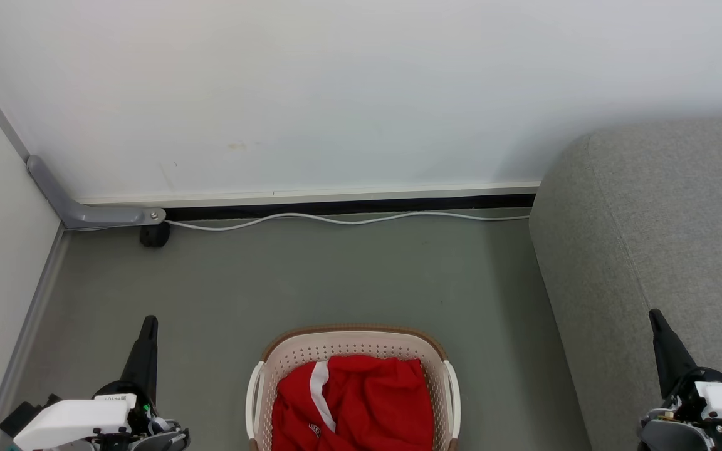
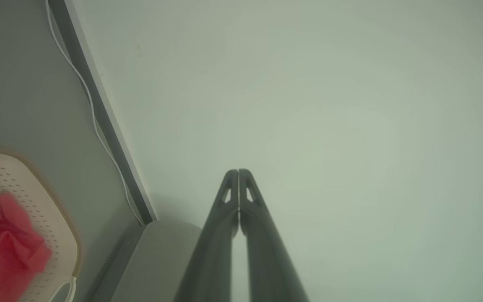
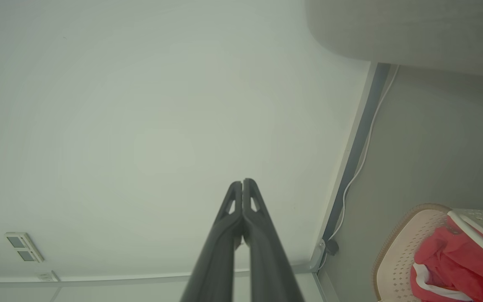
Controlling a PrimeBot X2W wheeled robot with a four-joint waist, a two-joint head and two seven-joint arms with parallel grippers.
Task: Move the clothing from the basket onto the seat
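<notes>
Both claws pinched closed and empty: left gripper (image 1: 148,321) and right gripper (image 1: 654,314) flank the basket (image 1: 353,331); clothing (image 1: 367,401) heaped inside it; looks soft, light, floppy; pinch a raised fold; seat (image 1: 668,207) just right of the basket.

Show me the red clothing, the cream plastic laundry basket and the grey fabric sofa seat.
Red clothing (image 1: 376,401), head view, middle of the fabric.
Cream plastic laundry basket (image 1: 348,346), head view, far perforated wall.
Grey fabric sofa seat (image 1: 668,207), head view, upper surface.

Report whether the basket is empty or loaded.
Loaded. Crumpled red clothing with a white stripe lies inside the basket, which stands on the floor; the visible part of the seat is bare.
</notes>
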